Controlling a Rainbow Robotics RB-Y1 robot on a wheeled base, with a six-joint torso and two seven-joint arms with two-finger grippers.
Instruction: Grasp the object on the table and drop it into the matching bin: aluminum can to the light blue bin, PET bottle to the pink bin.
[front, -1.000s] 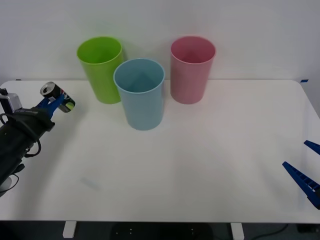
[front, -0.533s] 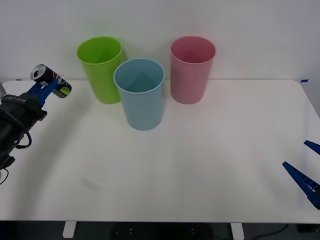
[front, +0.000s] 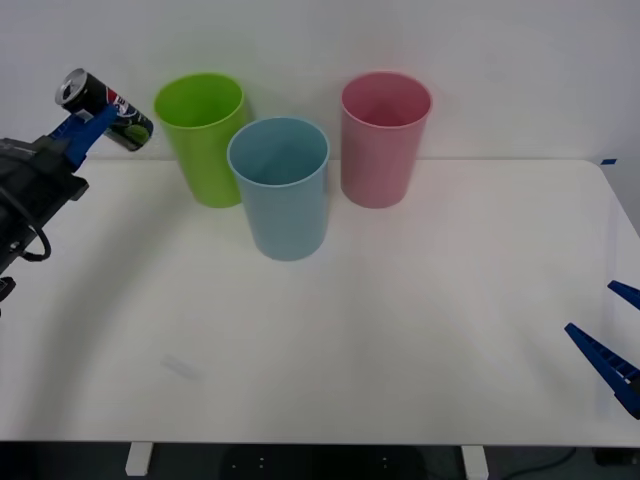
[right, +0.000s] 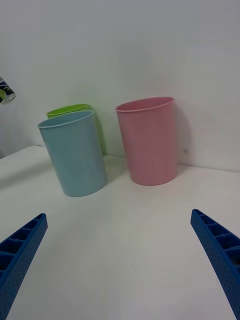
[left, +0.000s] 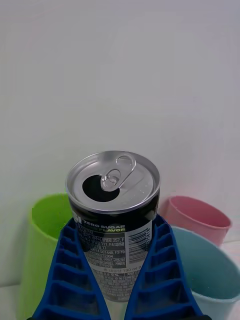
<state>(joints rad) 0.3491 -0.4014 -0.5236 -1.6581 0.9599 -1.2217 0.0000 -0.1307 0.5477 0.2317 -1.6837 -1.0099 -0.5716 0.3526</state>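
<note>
My left gripper (front: 93, 122) is shut on the aluminum can (front: 103, 107), a small dark can with a silver top, held high in the air at the far left, left of the lime green bin (front: 202, 138). In the left wrist view the can (left: 114, 220) sits between the blue fingers (left: 75, 270), its opened top and pull tab facing the camera. The light blue bin (front: 279, 186) stands in the middle of the white table (front: 400, 330), with the pink bin (front: 384, 137) behind it to the right. My right gripper (front: 612, 335) stays open at the right edge, well above the table.
The three bins stand close together near the table's back edge against a white wall. From the right wrist the light blue bin (right: 75, 152), pink bin (right: 149, 140) and green bin (right: 80, 111) stand ahead, beyond a bare stretch of table (right: 125, 240).
My left gripper has lifted the can upward and slightly toward the bins over the last second. The right arm has not moved.
</note>
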